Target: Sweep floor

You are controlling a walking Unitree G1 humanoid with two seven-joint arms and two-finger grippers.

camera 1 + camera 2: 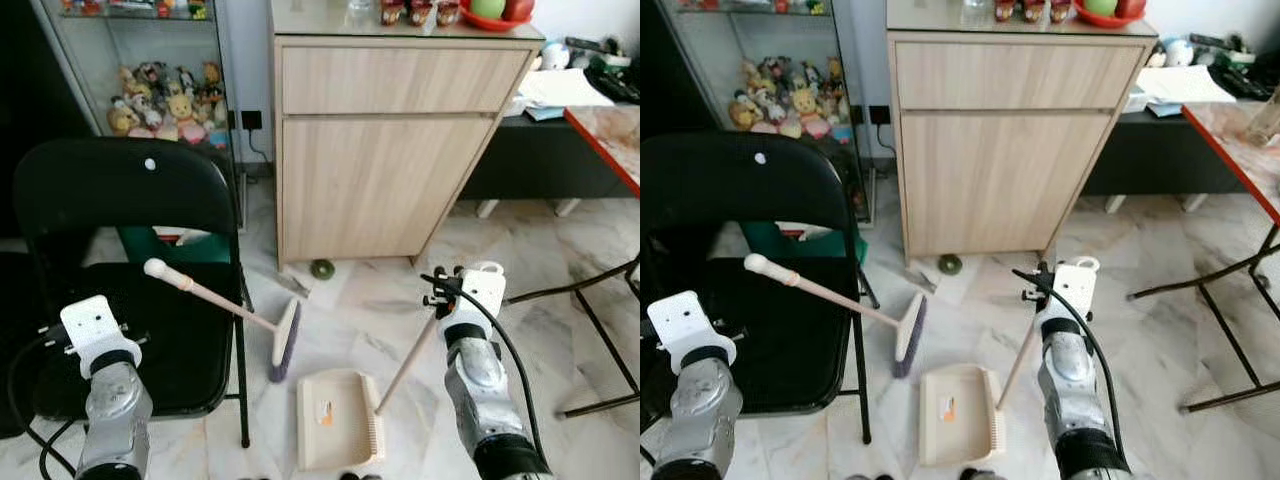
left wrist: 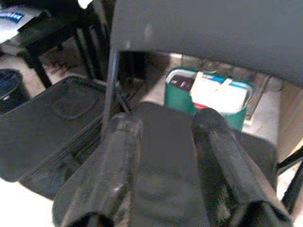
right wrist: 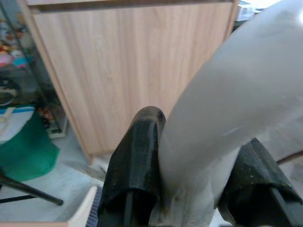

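My right gripper (image 3: 189, 189) is clenched around the pale handle (image 3: 236, 109) of the cream plastic dustpan (image 1: 338, 418); in my right wrist view the thick whitish shaft sits squeezed between my two black fingers (image 3: 135, 165). From my head I see that handle as a thin pale stick (image 1: 410, 362) slanting down from beside my right wrist to the dustpan, which rests flat on the pale marble floor (image 1: 540, 330) between my two arms, its comb edge on the side nearer my right arm.

My left gripper (image 2: 165, 175) holds nothing: its two black fingers (image 2: 118, 161) stand apart with a gap between them, hovering over the seat of the black folding chair (image 1: 120, 200).

Just beyond the dustpan is the short hand broom (image 1: 285, 340). Its head of dark purple bristles stands on the floor beside the chair's front leg, and its pale wooden stick (image 1: 210, 295) leans back over the chair seat, rounded knob end uppermost.

Under and behind the chair is a green container (image 2: 208, 94) with white and blue things in it. A small dark-green round object (image 1: 322, 268) lies on the floor at the foot of the light wooden cabinet (image 1: 390, 150), which has one drawer above one door. To its left stands a glass display case (image 1: 150, 90) of small toy figures, and on its top a red bowl (image 1: 495, 18) with fruit. At far right are the red-edged corner of a table (image 1: 610, 135) and dark metal legs.
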